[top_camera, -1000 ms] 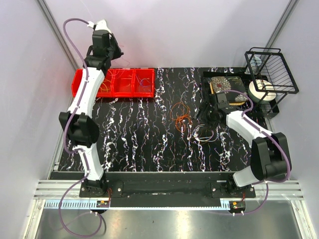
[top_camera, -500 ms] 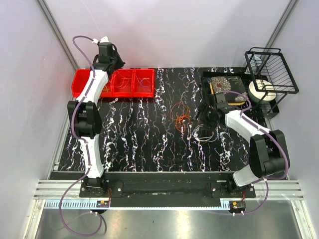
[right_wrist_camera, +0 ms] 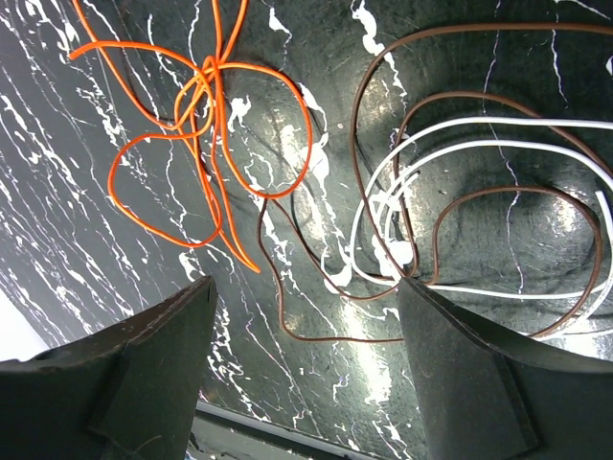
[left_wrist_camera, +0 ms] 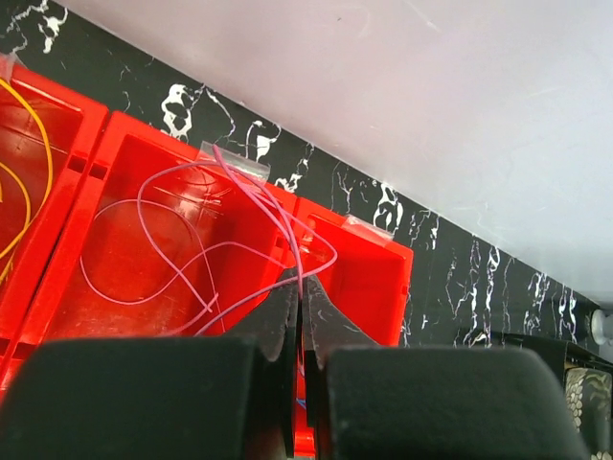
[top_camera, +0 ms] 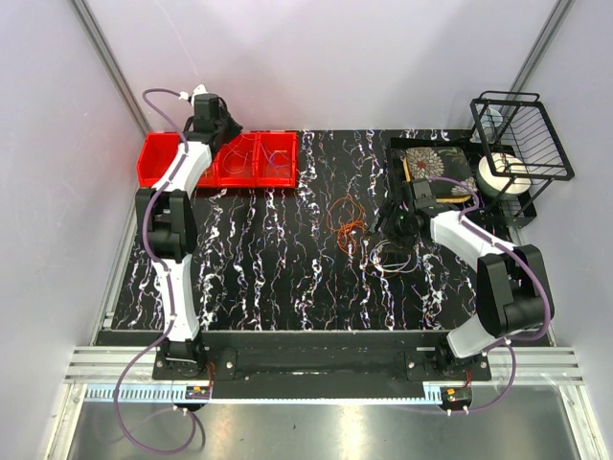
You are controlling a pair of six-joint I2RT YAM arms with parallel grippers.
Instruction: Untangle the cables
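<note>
My left gripper [left_wrist_camera: 303,285] is shut on a thin pink cable [left_wrist_camera: 182,249] and holds it over the middle compartment of the red bin [left_wrist_camera: 57,287]; in the top view the gripper [top_camera: 230,129] is above the bin [top_camera: 158,163]. A yellow cable [left_wrist_camera: 34,172] lies in the left compartment. My right gripper [right_wrist_camera: 306,287] is open over the mat, with a tangled orange cable [right_wrist_camera: 206,144] to the left and brown [right_wrist_camera: 383,192] and white [right_wrist_camera: 450,206] cables looped together ahead. In the top view the orange cable [top_camera: 347,222] and the brown-white loops [top_camera: 393,257] lie by the right gripper [top_camera: 400,225].
A black wire basket [top_camera: 522,134] with a white roll [top_camera: 503,174] stands at the far right. A patterned dark box [top_camera: 436,161] lies behind the right gripper. The black marbled mat [top_camera: 268,259] covers the table.
The left arm has swung right and down over the red bin with the pink cable. The right gripper has shifted slightly toward the cables.
</note>
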